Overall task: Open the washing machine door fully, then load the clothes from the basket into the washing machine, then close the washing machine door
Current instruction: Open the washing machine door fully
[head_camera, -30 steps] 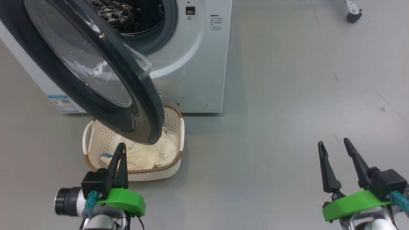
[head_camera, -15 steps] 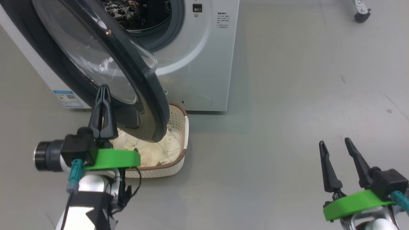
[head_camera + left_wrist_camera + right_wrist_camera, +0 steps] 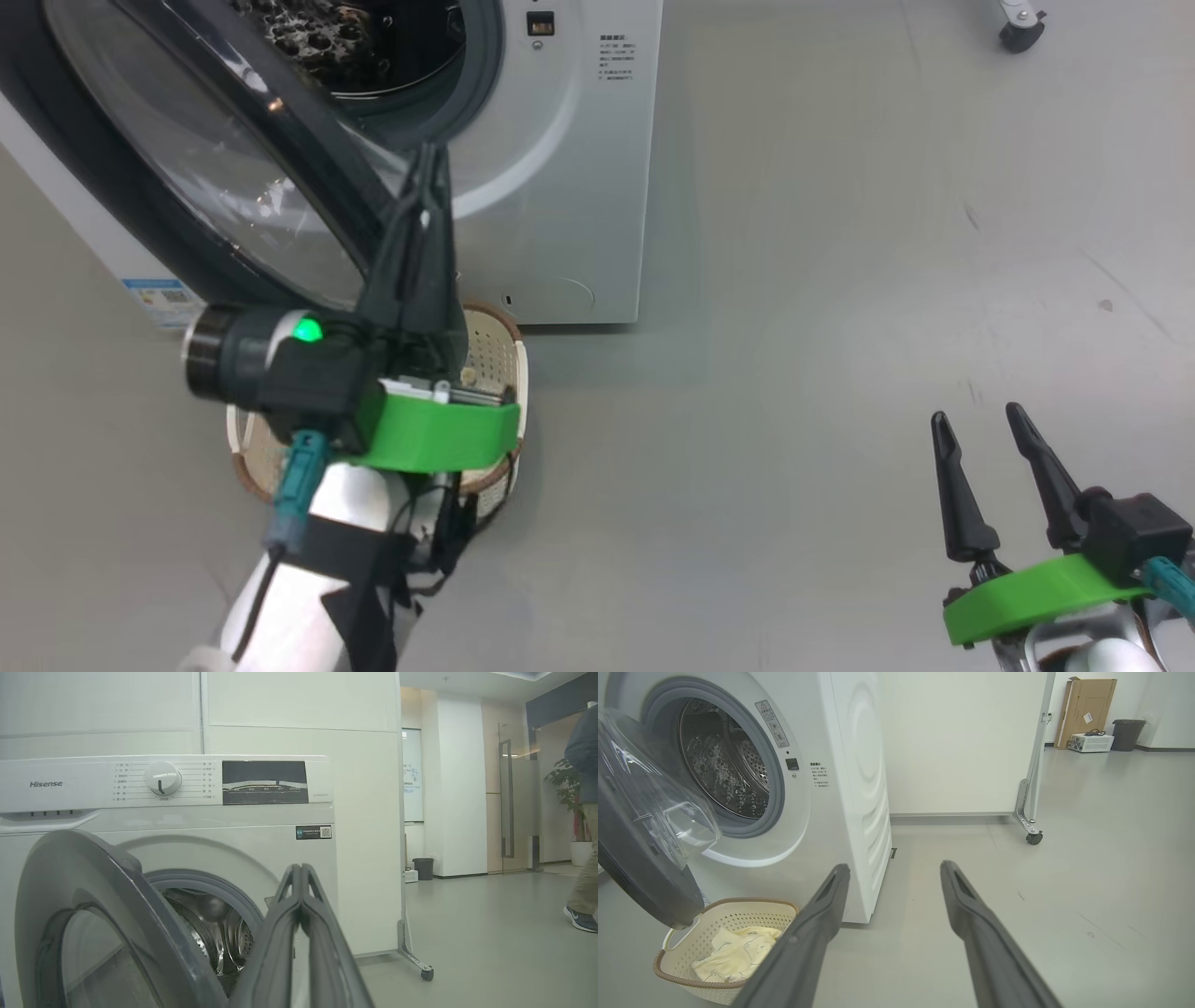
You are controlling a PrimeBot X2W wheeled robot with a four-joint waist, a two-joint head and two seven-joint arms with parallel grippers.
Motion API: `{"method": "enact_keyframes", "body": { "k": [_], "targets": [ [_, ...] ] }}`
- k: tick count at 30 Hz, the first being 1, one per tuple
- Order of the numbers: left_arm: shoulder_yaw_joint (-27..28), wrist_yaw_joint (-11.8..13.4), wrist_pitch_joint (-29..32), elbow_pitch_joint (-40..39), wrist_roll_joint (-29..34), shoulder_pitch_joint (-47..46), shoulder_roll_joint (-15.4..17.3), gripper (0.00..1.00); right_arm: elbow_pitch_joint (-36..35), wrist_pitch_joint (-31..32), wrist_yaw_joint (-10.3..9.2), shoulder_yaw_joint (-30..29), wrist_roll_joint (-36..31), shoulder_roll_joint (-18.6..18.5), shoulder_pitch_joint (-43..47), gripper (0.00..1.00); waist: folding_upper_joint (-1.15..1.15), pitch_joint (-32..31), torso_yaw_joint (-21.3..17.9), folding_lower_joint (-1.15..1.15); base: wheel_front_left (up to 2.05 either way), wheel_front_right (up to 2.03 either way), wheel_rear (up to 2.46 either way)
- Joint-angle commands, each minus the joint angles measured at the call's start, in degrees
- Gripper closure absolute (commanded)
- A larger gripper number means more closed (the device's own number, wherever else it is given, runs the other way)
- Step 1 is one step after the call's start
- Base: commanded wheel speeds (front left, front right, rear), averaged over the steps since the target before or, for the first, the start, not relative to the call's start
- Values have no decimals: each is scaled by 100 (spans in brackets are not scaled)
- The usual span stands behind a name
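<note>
Washing machine (image 3: 560, 187) across the upper left and upper centre of the head view, white front in view, perforated steel drum (image 3: 317, 37) exposed at the top edge. Washing machine door (image 3: 187, 168) at upper left, swung partly out from the opening. Black rim slanting down toward frame centre, clear dome on the drum side. Not yet fully open.

Left gripper (image 3: 429, 161) left of centre, fingers pressed together with nothing between them. Tips pointing up the frame and overlapping the lower edge of the door rim. Contact with the rim: cannot tell. In the left wrist view, the same closed fingers (image 3: 275, 942) rising from bottom centre, with the door rim directly to their left and the drum opening behind.

Right gripper (image 3: 976, 417) at lower right, fingers spread apart and holding nothing. Positioned over grey floor (image 3: 794, 420), well apart from machine and basket.

Basket (image 3: 519, 373) on the floor just below the door's low edge and in front of the machine's base. Largely hidden behind the left wrist in the head view. Seen clearly at lower left of the right wrist view, under the door rim. Clothes (image 3: 733, 956), cream-yellow, lying bunched inside the basket.

Also noted: wheeled white partition (image 3: 962, 742) at upper centre of the right wrist view, beside the machine. Part of a person (image 3: 584, 812) at the right edge of the left wrist view.
</note>
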Motion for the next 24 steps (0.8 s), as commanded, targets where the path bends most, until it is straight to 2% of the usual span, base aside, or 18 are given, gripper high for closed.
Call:
{"method": "enact_keyframes", "body": {
  "k": [1, 6, 12, 20, 24],
  "targets": [
    [34, -35, 71, -172, -86, -253, 42, 100, -155, -1, 22, 123, 43, -47, -220, 0, 0, 4, -43, 0, 0, 0, 0],
    [-585, -61, 186, 234, -537, -253, 4, 100, -127, 6, 22, 180, 83, -47, -229, 0, 0, 23, -147, 0, 0, 0, 0],
    [-1106, 174, 159, 1185, -1098, -382, -1, 100, -80, 9, 22, 229, 105, -47, -263, 0, 0, 44, -267, 0, 0, 0, 0],
    [-1100, 504, 47, 2435, -1461, -798, -2, 100, -57, 32, 22, 228, 112, -47, -299, 0, 0, 96, -365, 0, 0, 0, 0],
    [-1006, 573, -45, 2903, -1589, -999, -2, 100, -22, 57, 22, 233, 122, -47, -310, 0, 0, 113, -388, 0, 0, 0, 0]
  ]
}}
